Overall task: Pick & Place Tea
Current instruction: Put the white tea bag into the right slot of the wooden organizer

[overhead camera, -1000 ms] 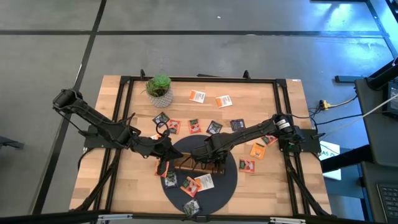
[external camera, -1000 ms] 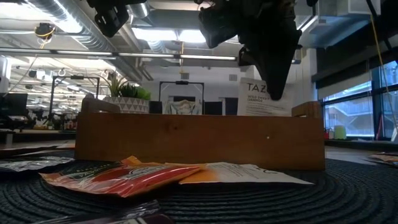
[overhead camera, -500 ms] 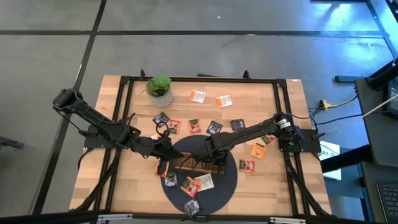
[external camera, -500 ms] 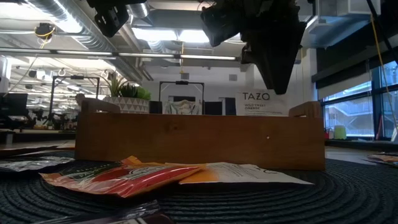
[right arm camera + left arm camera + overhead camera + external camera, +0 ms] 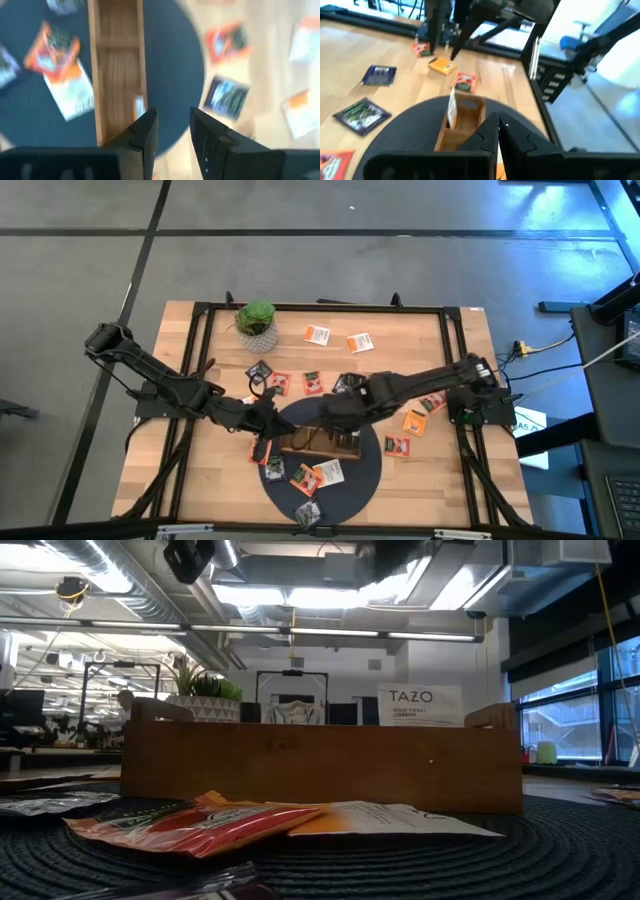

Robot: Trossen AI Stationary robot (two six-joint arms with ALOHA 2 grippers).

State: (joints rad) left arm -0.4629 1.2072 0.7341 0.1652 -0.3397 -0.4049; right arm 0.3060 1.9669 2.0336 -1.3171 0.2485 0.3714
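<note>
Upright inside tray (image 5: pixel 320 765), white-orange tea packet (image 5: pixel 420 705)

Wooden table (image 5: pixel 470 350) under round dark mat (image 5: pixel 368 470), scattered tea packets (image 5: pixel 317 334), potted plant (image 5: pixel 256 319)

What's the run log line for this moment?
left gripper: shut, waiting beside tray | right gripper: open, empty, above tray | white-orange tea packet: upright in tray's end compartment
</note>
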